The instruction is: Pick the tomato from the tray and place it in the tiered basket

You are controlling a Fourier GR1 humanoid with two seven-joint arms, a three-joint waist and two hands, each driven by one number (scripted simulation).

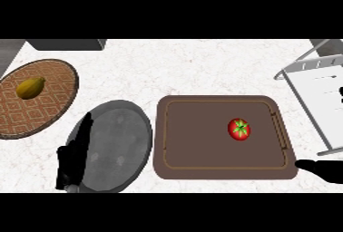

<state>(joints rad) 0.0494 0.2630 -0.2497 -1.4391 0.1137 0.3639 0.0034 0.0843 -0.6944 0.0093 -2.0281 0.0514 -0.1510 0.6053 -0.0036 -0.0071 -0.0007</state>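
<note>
Red tomato [239, 128] with a green star-shaped calyx lies right of centre on the brown tray [194, 136], apart from both hands. Your left hand [72, 158] rests at the near left over the grey plate [120, 145], fingers straight. Your right hand [321, 169] shows at the near right edge; finger state cannot be told. White speckled counter [188, 68]; white tiered basket [315, 95] at the right; patterned plate [40, 104] with a yellow fruit [31, 87] at the far left.

Kitchen: pale marble counter [201, 68], brown tray [201, 149] with tomato [239, 129], grey plate [117, 145], wire tiered basket [315, 90].
</note>
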